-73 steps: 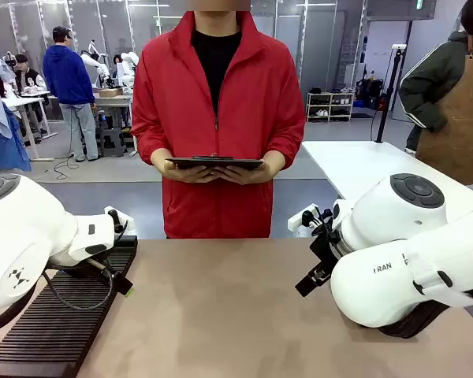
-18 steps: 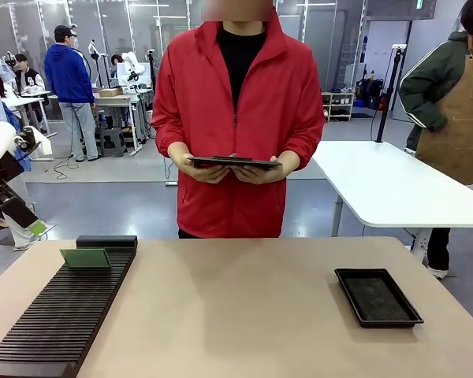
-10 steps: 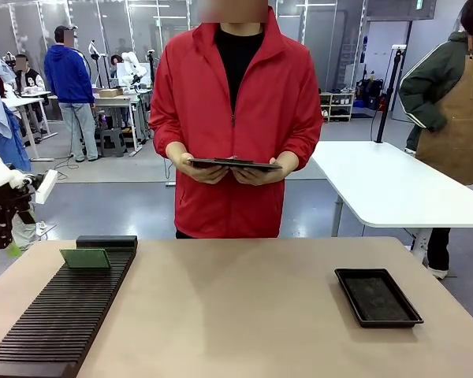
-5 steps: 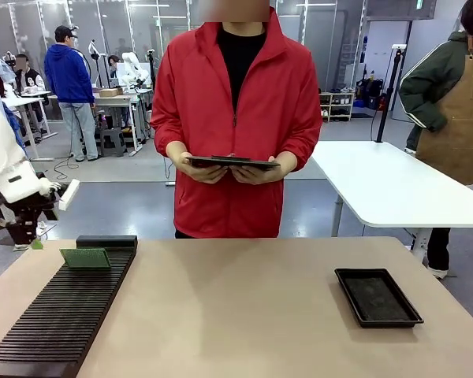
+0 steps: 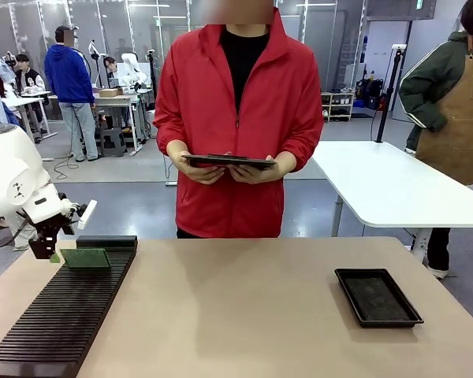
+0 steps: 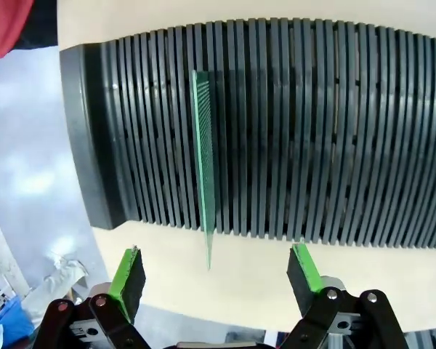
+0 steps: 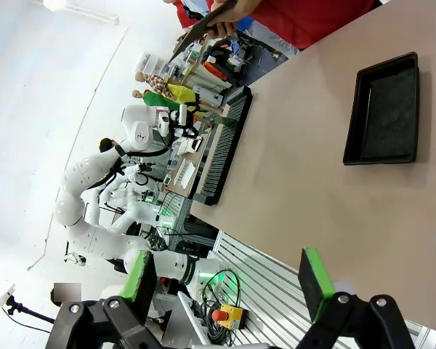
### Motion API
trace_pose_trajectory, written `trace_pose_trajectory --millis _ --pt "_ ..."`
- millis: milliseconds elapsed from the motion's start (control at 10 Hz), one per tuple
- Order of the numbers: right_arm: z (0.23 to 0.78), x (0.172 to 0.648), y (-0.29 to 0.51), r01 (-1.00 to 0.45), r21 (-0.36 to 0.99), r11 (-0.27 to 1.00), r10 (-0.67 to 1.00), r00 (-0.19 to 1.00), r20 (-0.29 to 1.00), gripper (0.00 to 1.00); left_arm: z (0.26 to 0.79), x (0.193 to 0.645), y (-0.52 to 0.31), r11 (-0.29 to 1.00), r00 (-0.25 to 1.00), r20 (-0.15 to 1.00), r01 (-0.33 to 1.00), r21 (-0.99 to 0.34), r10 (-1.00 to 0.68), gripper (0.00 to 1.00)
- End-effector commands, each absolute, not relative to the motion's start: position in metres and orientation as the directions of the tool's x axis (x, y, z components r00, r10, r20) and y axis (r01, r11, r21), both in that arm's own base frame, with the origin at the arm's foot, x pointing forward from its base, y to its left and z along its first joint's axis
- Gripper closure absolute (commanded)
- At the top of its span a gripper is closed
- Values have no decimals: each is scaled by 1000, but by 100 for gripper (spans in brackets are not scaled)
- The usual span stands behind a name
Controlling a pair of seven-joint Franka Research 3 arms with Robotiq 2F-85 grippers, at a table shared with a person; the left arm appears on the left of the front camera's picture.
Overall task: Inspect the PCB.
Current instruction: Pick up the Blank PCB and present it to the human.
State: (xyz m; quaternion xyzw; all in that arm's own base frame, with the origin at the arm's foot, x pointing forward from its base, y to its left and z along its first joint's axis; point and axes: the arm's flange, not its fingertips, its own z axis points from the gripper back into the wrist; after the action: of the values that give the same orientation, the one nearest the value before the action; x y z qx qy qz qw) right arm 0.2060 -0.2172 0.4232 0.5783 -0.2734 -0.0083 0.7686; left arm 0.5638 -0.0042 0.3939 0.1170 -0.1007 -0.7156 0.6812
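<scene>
The green PCB (image 5: 85,257) stands on edge in a slot near the far end of the black ribbed rack (image 5: 55,323). From above it shows as a thin green strip (image 6: 203,163) along the slots. My left gripper (image 5: 49,250) hangs just left of the board at the rack's far left corner, and its green-padded fingers (image 6: 127,273) stand wide open with the board's near edge between and ahead of them. My right gripper (image 7: 229,280) is open and holds nothing, well back from the table.
A shallow black tray (image 5: 378,296) lies at the right of the table (image 5: 236,315) and also appears as tray (image 7: 385,109). The person in a red jacket (image 5: 235,118) stands at the far edge holding a clipboard (image 5: 229,161) in both hands.
My left arm has swung in from the far left and come to the rack's far corner beside the PCB. The person and the tray have stayed put.
</scene>
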Motion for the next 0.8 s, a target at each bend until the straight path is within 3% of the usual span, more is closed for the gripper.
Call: trace_pose_trajectory --millis 0,300,500,700 --pt "425 206 -218 -327 885 331 -327 840 433 0 390 579 -2 -66 -54 -45 946 317 -998 0" --pt "425 206 -218 -327 885 331 -327 840 433 0 374 590 -4 -49 -42 -32 961 271 -999 2" --pt "425 206 -218 -327 885 331 -327 840 433 0 367 596 0 -32 -26 -29 969 243 -999 32" --pt "425 206 -218 -327 885 331 -327 840 433 0 362 601 1 -33 -33 -4 980 195 -999 87"
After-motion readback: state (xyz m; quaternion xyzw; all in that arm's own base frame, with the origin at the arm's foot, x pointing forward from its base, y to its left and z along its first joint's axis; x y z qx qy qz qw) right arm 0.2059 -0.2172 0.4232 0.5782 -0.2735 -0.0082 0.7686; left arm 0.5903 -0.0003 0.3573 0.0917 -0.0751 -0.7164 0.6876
